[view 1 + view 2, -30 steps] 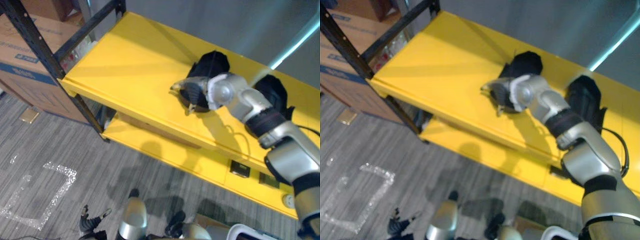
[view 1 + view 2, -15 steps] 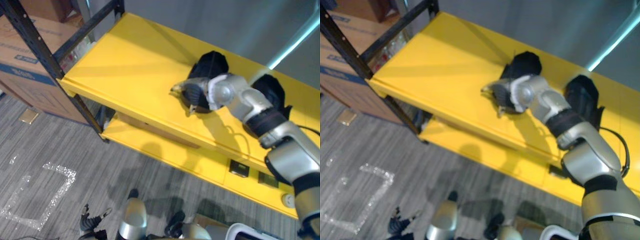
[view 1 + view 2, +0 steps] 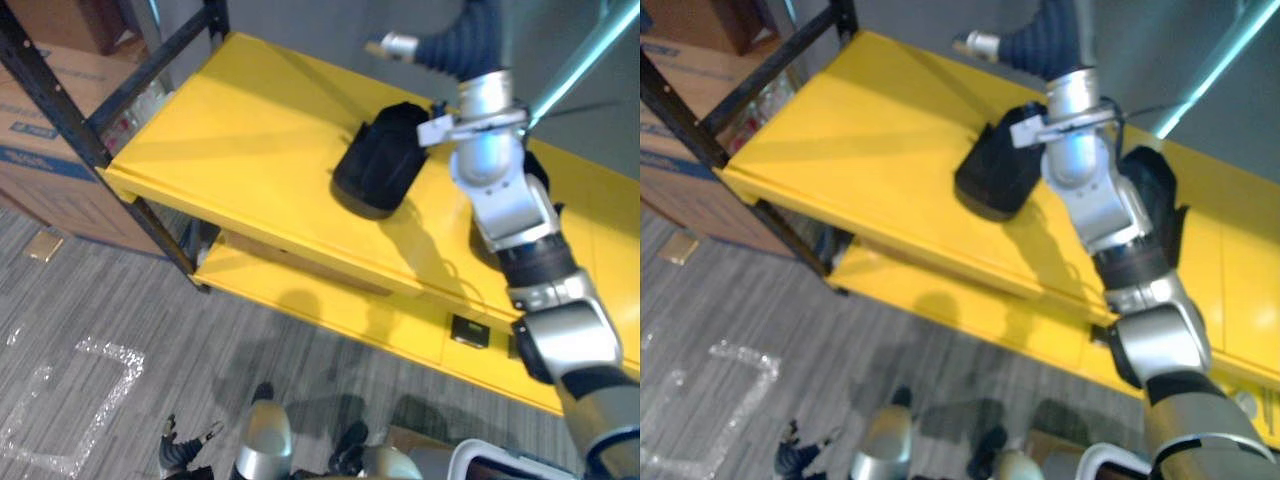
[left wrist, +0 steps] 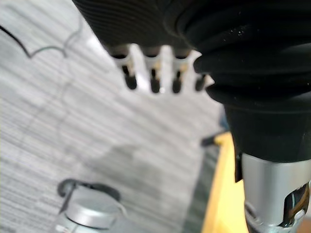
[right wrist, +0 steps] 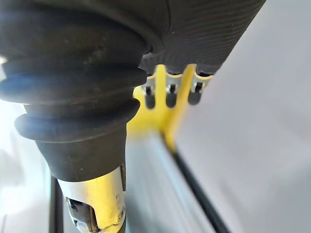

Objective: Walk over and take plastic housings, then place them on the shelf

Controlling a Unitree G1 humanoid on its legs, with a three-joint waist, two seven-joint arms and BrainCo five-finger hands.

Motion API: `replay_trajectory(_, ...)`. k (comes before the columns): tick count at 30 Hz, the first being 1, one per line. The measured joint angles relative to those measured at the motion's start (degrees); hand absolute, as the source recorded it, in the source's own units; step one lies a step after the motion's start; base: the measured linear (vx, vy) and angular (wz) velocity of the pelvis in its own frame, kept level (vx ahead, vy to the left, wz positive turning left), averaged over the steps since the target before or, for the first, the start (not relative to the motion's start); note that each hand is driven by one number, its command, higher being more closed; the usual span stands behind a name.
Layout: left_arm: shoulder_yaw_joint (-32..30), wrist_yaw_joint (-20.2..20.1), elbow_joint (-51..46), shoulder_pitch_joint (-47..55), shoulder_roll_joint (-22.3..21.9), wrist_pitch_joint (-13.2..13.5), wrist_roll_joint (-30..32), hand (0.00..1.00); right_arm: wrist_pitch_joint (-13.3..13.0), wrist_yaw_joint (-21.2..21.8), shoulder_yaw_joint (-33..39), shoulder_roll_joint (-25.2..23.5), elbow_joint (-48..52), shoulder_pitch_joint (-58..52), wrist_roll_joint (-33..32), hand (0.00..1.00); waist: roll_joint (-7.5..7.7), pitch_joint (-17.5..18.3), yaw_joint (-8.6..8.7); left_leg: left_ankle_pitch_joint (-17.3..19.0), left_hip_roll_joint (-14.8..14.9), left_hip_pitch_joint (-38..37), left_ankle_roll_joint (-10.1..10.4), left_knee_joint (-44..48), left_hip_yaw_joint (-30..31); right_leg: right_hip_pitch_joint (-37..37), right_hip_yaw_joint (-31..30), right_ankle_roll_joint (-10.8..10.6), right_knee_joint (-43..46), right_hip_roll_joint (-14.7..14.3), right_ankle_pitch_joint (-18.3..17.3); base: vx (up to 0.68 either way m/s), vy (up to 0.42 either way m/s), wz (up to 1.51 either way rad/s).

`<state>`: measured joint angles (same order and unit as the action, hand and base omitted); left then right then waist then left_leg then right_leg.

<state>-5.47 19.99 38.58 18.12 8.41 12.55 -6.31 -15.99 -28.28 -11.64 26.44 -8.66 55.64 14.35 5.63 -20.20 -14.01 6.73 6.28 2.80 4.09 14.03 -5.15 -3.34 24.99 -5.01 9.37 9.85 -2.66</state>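
I see the right hand (image 3: pixel 440 50) held high over the yellow shelf (image 3: pixel 250 130), its fingers (image 5: pixel 167 94) straight and holding nothing. A black plastic housing (image 3: pixel 380 160) lies on the shelf just below the hand, and a second housing (image 3: pixel 1152 195) sits behind its forearm. The left hand (image 4: pixel 153 80) hangs with loose fingers over the floor (image 4: pixel 58 121).

A shelf (image 3: pixel 250 130) stands against a wall, with an upper board and a lower board (image 3: pixel 330 300) beneath it. One plastic housing (image 3: pixel 380 160) lies on the upper board, near the middle and toward the back edge. A second housing (image 3: pixel 1152 200) lies on the same board to its right. A small flat part (image 3: pixel 467 330) sits on the lower board toward the right. A cardboard box (image 3: pixel 40 150) stands on the floor beyond the shelf's left end.
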Motion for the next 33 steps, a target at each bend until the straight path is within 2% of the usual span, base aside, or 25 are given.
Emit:
replay_trajectory(2,0.0,0.1,0.8,0.0,0.0,0.6,0.1,0.0,0.8,-0.2,3.1,-0.5,5.5,-6.9,-0.7,0.0,0.06,1.8,1.41,0.0,0.0,-0.9,0.0,-0.8,-1.0,-0.3,-0.7,-0.2,-0.7,-0.1,0.3,0.0,0.013,-0.24)
replay_trajectory(4,0.0,0.1,1.0,0.4,-0.2,1.1,0.1,0.0,1.4,1.5,4.6,-0.6,8.9,-12.0,-1.6,0.0,0.0,3.6,2.58,0.0,0.0,-1.1,0.0,-1.7,-1.9,-0.3,-1.6,-0.3,-1.8,-0.4,0.9,-0.01,0.008,-0.23)
replay_trajectory(6,-0.7,0.0,1.1,0.6,-1.1,1.5,0.2,0.0,3.1,8.0,6.6,-0.6,12.7,-18.8,-4.9,0.0,-0.47,5.7,4.33,0.0,0.1,-2.2,0.0,-2.9,-3.6,-0.7,-2.8,-0.4,-3.9,-0.7,1.9,0.0,0.012,-0.37)
replay_trajectory(9,-0.6,0.0,2.2,0.3,-2.1,2.1,1.6,0.0,4.7,16.3,6.4,-0.6,14.8,-23.5,-5.7,0.0,-1.24,7.3,6.52,0.0,0.3,-3.9,0.0,-4.4,-5.8,-0.8,-4.8,-0.4,-5.2,-1.1,2.8,0.02,0.02,-0.37)
replay_trajectory(10,-0.5,0.0,2.4,0.3,-2.2,2.1,2.1,0.0,4.7,17.7,6.1,-0.6,14.8,-23.9,-5.7,0.0,-1.36,7.5,6.92,0.0,0.4,-4.0,0.0,-4.5,-6.1,-0.8,-5.0,-0.4,-5.3,-1.1,2.9,0.02,0.019,-0.27)
replay_trajectory(12,-0.4,0.0,3.1,-0.2,-2.3,2.2,2.2,0.0,4.7,23.1,5.3,-0.5,14.7,-24.5,-4.6,0.0,-1.54,7.8,7.24,0.0,0.5,-4.8,0.1,-5.0,-6.8,-1.0,-6.0,-0.3,-5.7,-1.4,3.3,0.02,0.009,-0.16)
replay_trajectory(13,-0.3,0.0,3.1,-0.2,-2.3,2.2,2.2,0.0,4.7,24.1,4.6,-0.5,14.7,-24.4,-4.2,0.0,-1.5,8.0,7.24,-0.1,0.6,-4.8,0.1,-5.0,-6.8,-1.0,-6.0,-0.3,-5.9,-1.5,3.4,0.03,0.0,-0.03)
replay_trajectory(15,0.2,0.0,3.3,-0.2,-2.2,2.2,2.1,0.0,4.6,27.0,-0.4,-0.1,13.4,-23.8,-1.0,0.0,-1.22,8.3,7.06,-0.2,0.5,-5.0,0.2,-5.3,-6.4,-1.9,-5.6,-0.3,-7.2,-1.8,3.8,0.04,-0.003,0.08)
replay_trajectory(18,1.8,0.0,3.9,-0.1,-2.1,2.1,2.1,0.0,4.5,28.4,-6.9,-0.1,6.3,-20.3,4.5,0.0,-0.91,9.1,6.58,-0.3,0.1,-4.8,0.3,-5.6,-4.9,-2.9,-4.2,-0.4,-8.2,-1.7,4.0,0.03,0.007,0.23)
replay_trajectory(21,1.8,-0.1,4.3,0.0,-2.1,1.3,1.6,0.0,4.5,28.3,-11.6,0.8,-1.6,-14.7,9.1,0.0,-0.77,9.2,4.82,-1.2,-0.5,-4.4,0.2,-6.5,-3.5,-2.9,-2.5,-0.4,-8.3,-1.3,4.0,0.01,0.013,0.29)
replay_trajectory(24,1.6,-0.3,4.3,0.1,-1.9,-0.7,1.0,0.0,4.6,27.5,-14.6,2.8,-7.4,-10.2,11.5,0.0,-0.76,9.0,3.55,-1.7,-1.1,-2.4,-0.1,-6.0,-1.1,-2.6,0.1,-0.4,-8.2,-0.9,4.0,0.0,0.019,0.47)
replay_trajectory(25,0.8,-0.6,4.3,0.2,-1.6,-1.4,-0.2,0.0,4.6,26.6,-16.2,3.7,-10.4,-8.4,12.5,0.0,-0.53,8.5,2.25,-1.6,-1.2,-1.5,0.0,-5.4,-0.1,-2.6,0.9,-0.4,-8.1,-1.0,4.0,-0.02,0.016,0.3)
replay_trajectory(26,0.2,-0.8,4.3,0.2,-1.6,-1.7,-0.3,0.0,4.6,26.3,-16.8,4.0,-11.2,-7.7,13.1,0.0,-0.31,8.1,1.95,-1.6,-1.2,-1.3,0.0,-5.3,0.1,-2.6,1.2,-0.4,-8.0,-1.0,4.0,-0.06,0.013,0.33)
replay_trajectory(27,-1.4,-1.2,4.3,0.3,-1.3,-2.8,-0.9,0.0,4.6,25.5,-18.1,4.3,-12.9,-5.3,13.6,0.0,0.11,6.5,1.46,-1.6,-1.2,-0.5,0.0,-4.4,1.0,-2.6,1.8,-0.3,-7.8,-1.0,3.9,-0.04,0.004,0.19)
replay_trajectory(30,-3.5,-2.4,4.3,0.4,-0.4,-4.4,-2.7,0.0,5.0,23.6,-19.0,4.8,-14.5,-2.4,14.9,0.0,1.07,4.6,0.42,-1.2,-1.0,1.5,-0.4,-3.5,1.6,-1.1,2.4,0.1,-6.7,-0.9,3.5,-0.09,0.017,0.16)
replay_trajectory(33,-5.3,-4.3,4.8,0.5,0.2,-6.1,-2.7,0.0,6.2,22.0,-20.4,5.5,-15.1,0.0,15.8,0.0,1.29,3.2,-0.58,-1.3,-1.1,2.4,-0.3,-2.4,1.9,-0.6,2.8,0.2,-5.9,-0.9,3.4,-0.02,0.019,0.06)
